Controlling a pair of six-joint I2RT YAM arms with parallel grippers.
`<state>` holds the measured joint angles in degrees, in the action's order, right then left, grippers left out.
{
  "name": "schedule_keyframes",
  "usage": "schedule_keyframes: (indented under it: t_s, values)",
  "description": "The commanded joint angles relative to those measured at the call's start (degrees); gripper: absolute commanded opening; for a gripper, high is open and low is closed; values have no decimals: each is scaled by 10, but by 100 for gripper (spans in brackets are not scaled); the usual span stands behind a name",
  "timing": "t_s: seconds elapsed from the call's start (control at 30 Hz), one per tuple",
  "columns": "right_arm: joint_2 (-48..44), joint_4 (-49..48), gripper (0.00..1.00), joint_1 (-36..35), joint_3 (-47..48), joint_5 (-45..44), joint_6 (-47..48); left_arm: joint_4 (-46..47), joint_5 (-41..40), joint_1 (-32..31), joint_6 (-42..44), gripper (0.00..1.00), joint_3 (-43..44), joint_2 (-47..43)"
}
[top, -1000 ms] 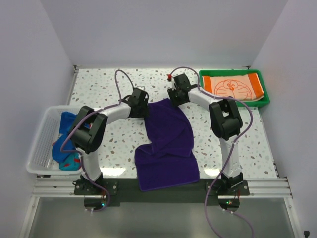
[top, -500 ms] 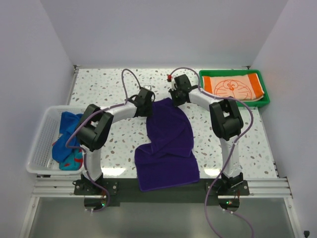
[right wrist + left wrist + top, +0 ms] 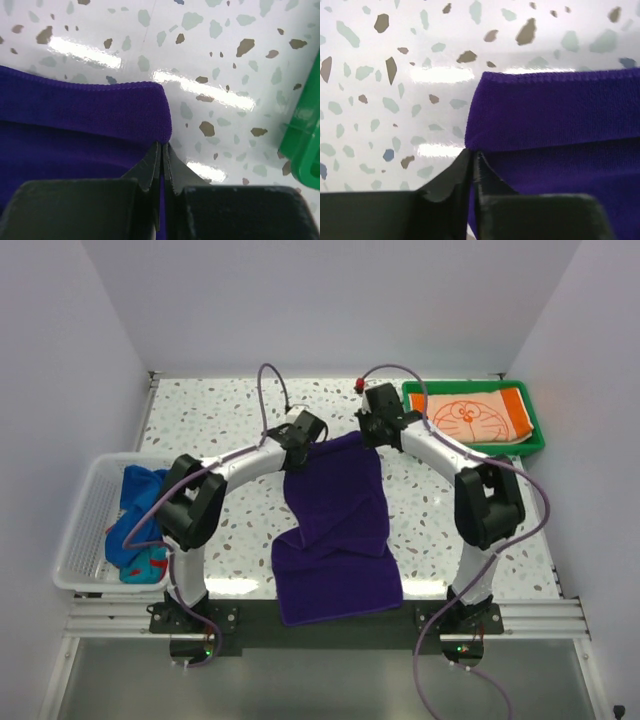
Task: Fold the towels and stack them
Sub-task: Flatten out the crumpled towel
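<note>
Both far corners of purple towel (image 3: pixel 338 525) gripped: left pincer (image 3: pixel 474 159) clamped on left corner, right pincer (image 3: pixel 162 151) on right corner.

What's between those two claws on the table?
The far edge of the purple towel spans it; left gripper and right gripper each pinch a corner, clearest in the top view.

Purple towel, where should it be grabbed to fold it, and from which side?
By its two far corners, one per claw, coming in from the left and right sides of the cloth. The purple towel lies lengthwise away from the arms, its far hem straight and exposed, so the corners pinch cleanly. The left claw and right claw are shut on those corners now.
</note>
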<state>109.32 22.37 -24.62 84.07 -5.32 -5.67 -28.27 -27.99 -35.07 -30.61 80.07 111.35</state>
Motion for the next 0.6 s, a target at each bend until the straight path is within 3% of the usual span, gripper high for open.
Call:
schedule_keyframes:
  t_s: [0.0,0.13,0.27,0.3,0.4,0.57]
  values:
    - [-76,-28,1,3,-69,-28,-53,-57,-54,-51,1,17,27,-30]
    - [-89,-30,3,4,-107,-21,-77,-3,69,-72,-20,44,-20,-54]
    - [-85,-25,3,7,-131,-59,-90,128,152,-73,-23,52,-105,-161]
    - [-82,-22,3,14,-138,-64,-96,145,158,-74,-25,59,-124,-176]
    - [-80,-26,3,33,-154,-59,-117,134,110,-60,-29,67,-145,-191]
    - [-69,-28,3,47,-159,-53,-123,116,119,-19,-29,70,-134,-133]
